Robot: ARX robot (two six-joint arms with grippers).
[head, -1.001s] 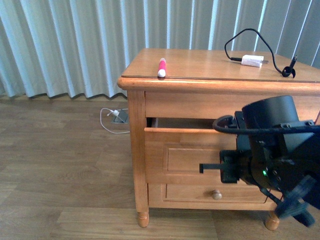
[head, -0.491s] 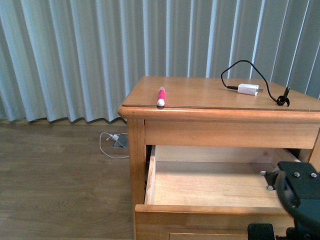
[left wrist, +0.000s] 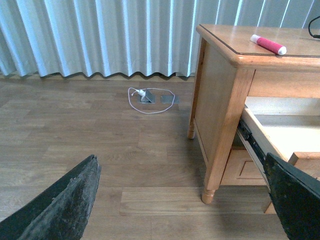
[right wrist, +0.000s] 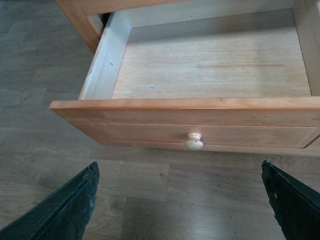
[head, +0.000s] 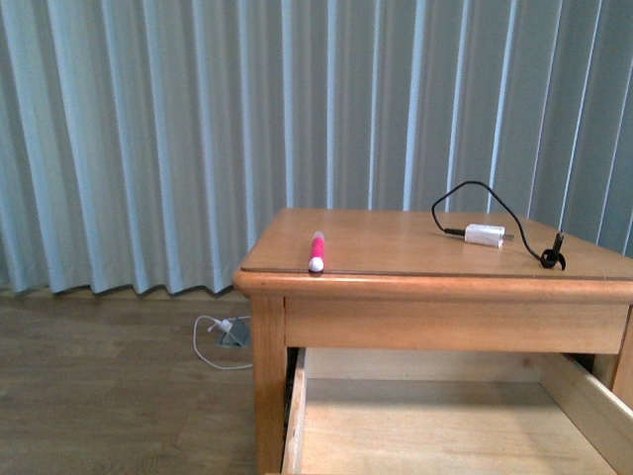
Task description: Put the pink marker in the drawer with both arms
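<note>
Pink marker (head: 317, 251) lay near the desk's (head: 396, 237) front-left edge, white cap toward the lip. Below it the drawer (right wrist: 185, 104) stood pulled out, its pale wood inside open from above. The left tool (left wrist: 181, 165) hung with fingers wide apart over the floor (left wrist: 100, 135) beside the desk. The right tool (right wrist: 178, 167) was spread wide too, above the drawer front's knob (right wrist: 194, 141).

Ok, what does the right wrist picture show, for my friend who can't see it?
A honey-coloured wooden drawer is pulled open, seen from above, with nothing in its pale inside. A round pale knob sits on its front, and the right claw hangs open over the wood floor, holding nothing.
</note>
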